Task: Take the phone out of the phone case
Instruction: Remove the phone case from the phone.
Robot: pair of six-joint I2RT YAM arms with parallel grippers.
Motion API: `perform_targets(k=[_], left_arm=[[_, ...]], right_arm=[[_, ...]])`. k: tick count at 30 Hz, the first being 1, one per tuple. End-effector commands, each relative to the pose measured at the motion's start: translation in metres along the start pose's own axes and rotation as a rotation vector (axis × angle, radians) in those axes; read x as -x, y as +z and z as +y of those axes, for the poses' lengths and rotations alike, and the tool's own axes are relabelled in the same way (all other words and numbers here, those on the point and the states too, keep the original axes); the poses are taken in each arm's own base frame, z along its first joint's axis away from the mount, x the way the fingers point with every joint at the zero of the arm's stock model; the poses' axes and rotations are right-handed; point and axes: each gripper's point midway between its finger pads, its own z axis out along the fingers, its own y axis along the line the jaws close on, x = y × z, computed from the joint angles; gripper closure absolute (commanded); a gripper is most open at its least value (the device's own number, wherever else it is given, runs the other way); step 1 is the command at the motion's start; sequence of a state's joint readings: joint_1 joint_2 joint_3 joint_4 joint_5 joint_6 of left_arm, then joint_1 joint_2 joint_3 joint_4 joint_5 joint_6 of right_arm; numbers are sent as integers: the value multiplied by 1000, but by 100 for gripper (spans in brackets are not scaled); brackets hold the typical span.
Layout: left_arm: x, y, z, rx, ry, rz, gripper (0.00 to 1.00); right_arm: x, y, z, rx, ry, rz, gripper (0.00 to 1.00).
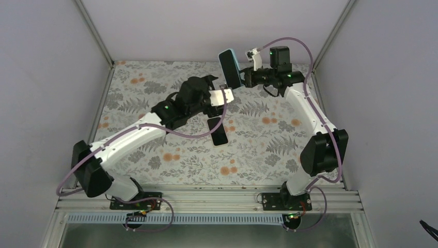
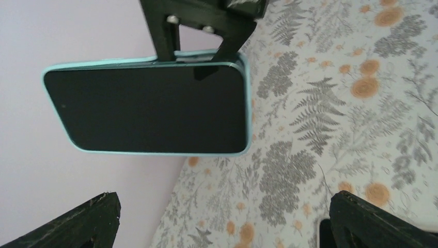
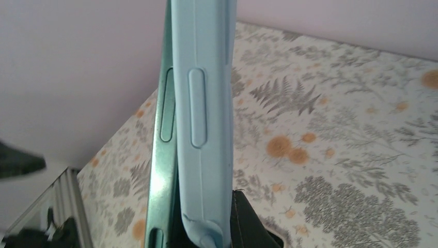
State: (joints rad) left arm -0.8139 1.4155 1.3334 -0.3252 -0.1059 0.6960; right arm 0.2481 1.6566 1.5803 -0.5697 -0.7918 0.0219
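Observation:
My right gripper [image 1: 241, 77] is shut on a phone in a light blue case [image 1: 230, 67] and holds it upright above the far middle of the table. In the right wrist view the phone's green metal side [image 3: 161, 155] stands a little apart from the blue case's side [image 3: 204, 119], next to my gripper [image 3: 206, 235] and its black finger [image 3: 255, 225]. In the left wrist view the black screen [image 2: 150, 108] faces the camera, with the right fingers [image 2: 199, 23] clamping its top edge. My left gripper [image 1: 221, 87] is open and empty just short of the phone, which lies beyond its fingertips [image 2: 372, 222].
A second dark phone [image 1: 218, 132] lies flat on the floral tablecloth [image 1: 268, 144] near the middle, under the left arm. A sliver of it shows in the left wrist view [image 2: 324, 235]. Grey walls close in the back and both sides.

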Motion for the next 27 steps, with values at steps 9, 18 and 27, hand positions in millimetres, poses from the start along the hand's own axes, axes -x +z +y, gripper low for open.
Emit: perform_targets(k=[9, 18, 27], left_arm=[[45, 47, 30, 193, -106, -122, 0], [42, 70, 34, 256, -157, -131, 0], [44, 68, 41, 298, -192, -158, 0]], right_arm=[[45, -7, -15, -129, 38, -167, 97], [50, -11, -11, -118, 50, -196, 97], [49, -11, -11, -116, 44, -196, 97]])
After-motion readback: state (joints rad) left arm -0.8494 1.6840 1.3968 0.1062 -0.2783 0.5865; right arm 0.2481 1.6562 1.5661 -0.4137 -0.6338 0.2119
